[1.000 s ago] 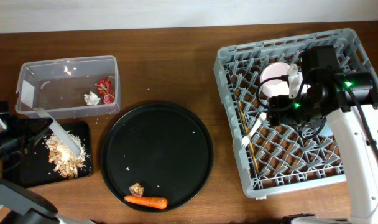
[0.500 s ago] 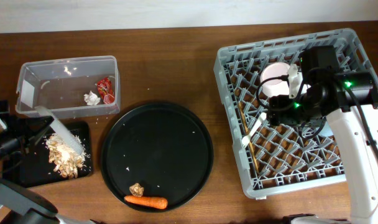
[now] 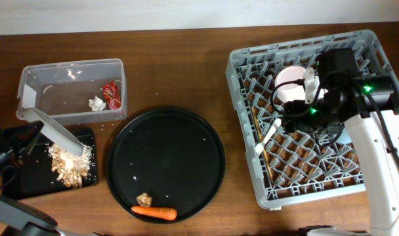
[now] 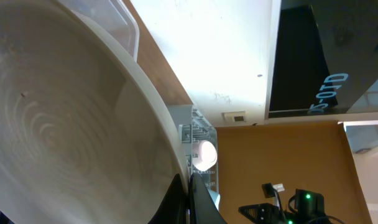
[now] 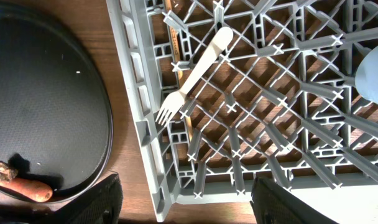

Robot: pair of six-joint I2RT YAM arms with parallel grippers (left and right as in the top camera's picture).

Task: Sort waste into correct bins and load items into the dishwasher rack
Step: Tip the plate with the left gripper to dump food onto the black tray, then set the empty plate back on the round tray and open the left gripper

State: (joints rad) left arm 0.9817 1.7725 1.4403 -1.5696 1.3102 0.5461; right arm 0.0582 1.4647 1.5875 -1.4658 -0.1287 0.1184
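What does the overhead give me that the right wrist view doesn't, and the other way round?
Overhead only: the tub with wrapper and tissue, the black tray with scraps, the white bowl tipped over it in the left gripper, and the pink bowl in the rack.
Right wrist only: the open right gripper, and a pale blue rounded edge, too cropped to identify.
Both: the rack, the fork and chopsticks lying in it, the round tray with carrot and brown lump.
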